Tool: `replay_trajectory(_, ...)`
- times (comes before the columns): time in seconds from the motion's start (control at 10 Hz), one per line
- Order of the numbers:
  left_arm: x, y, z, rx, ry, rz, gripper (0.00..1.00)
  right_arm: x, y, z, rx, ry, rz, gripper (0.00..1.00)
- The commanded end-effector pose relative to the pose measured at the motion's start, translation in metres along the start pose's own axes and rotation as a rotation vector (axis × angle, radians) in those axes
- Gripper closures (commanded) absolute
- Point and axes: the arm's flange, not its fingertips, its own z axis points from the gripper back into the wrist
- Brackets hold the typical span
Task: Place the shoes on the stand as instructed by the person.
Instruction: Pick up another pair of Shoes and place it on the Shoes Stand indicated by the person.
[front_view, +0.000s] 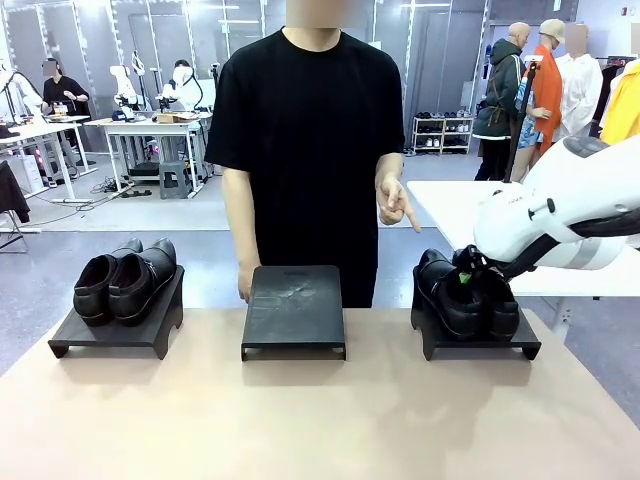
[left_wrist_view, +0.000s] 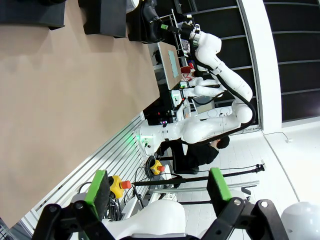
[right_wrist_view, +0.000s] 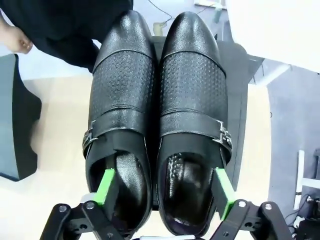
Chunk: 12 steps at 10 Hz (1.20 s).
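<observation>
Three black stands sit in a row on the tabletop (front_view: 320, 420). On the left stand (front_view: 120, 325) rests one pair of shoes (front_view: 125, 280), toes toward the person's side. The middle stand (front_view: 294, 310) has nothing on its top. The right stand (front_view: 475, 340) carries the other pair of shoes (front_view: 468, 293), side by side and touching.

From the front, the right pincer (front_view: 470, 272) sits low over the heel end of that right-hand pair, with the white right arm (front_view: 560, 215) coming in from the right edge. The right wrist view looks down on the same pair (right_wrist_view: 160, 115), toes pointing away, perforated vamps and metal buckles showing. The right pincer (right_wrist_view: 164, 190) stands apart: one green pad (right_wrist_view: 106, 186) is inside the opening of the left-hand shoe and the other pad (right_wrist_view: 223, 190) is at the outer side of the right-hand shoe, so the span takes in the two inner walls. Whether the pads press on the leather, I cannot tell.

The person (front_view: 310, 130) in a black T-shirt stands behind the middle stand, one hand (front_view: 247, 283) hanging at the stand's far edge, the other hand (front_view: 395, 200) raised with the forefinger pointing down and to the side.

The left pincer (left_wrist_view: 157, 187) hangs off the tabletop's edge with its green pads wide apart, nothing between them.
</observation>
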Motion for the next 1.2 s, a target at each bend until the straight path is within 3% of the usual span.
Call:
replay_trajectory(0.0, -0.002, -0.001, -0.001, -0.016, -0.003, -0.015, 0.0, -0.005, 0.003, -0.015, 0.004, 0.028, 0.0, 0.16)
replay_trajectory(1.0, -0.002, -0.001, -0.001, -0.016, -0.003, -0.015, 0.0, -0.007, 0.004, -0.016, 0.003, 0.031, 0.005, 0.16)
replay_trajectory(1.1, -0.002, -0.001, -0.001, -0.016, -0.003, -0.015, 0.0, -0.033, 0.003, 0.024, 0.164, 0.079, 0.085, 0.16)
